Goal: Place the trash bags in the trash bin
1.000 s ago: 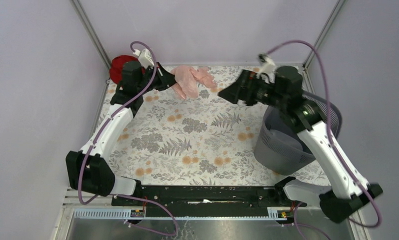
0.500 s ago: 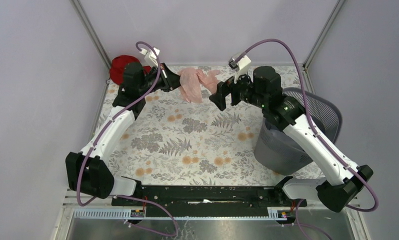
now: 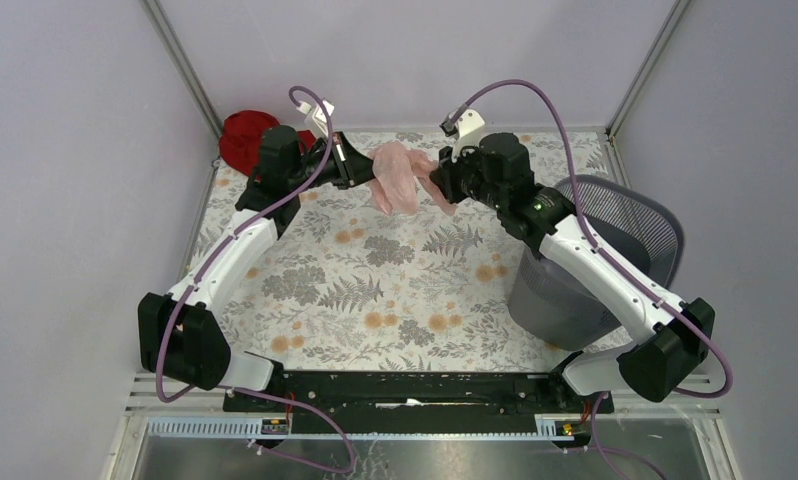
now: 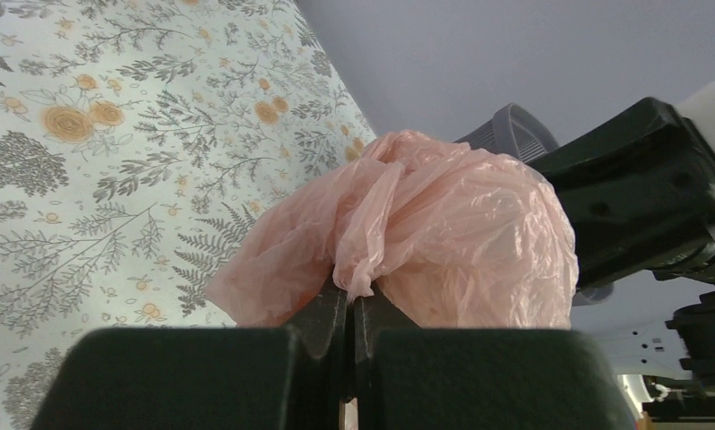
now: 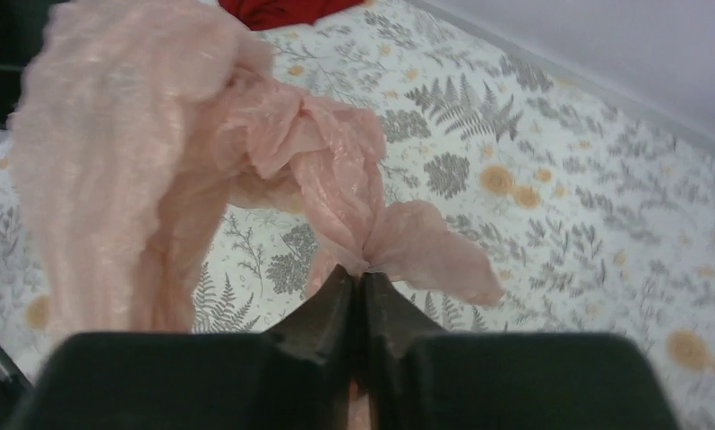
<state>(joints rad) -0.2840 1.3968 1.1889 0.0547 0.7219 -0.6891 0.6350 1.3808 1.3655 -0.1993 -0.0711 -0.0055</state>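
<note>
Trash bags: left pincer clamped on them; right pincer newly arrived, clamped too.

The place is a robotics lab cell: plain pale lilac panels wall in the desk, with bare aluminium posts at its far corners. Two white-and-black robot arms are bolted to a black rail along the near edge, beside a floral cloth covering the desk.
</note>
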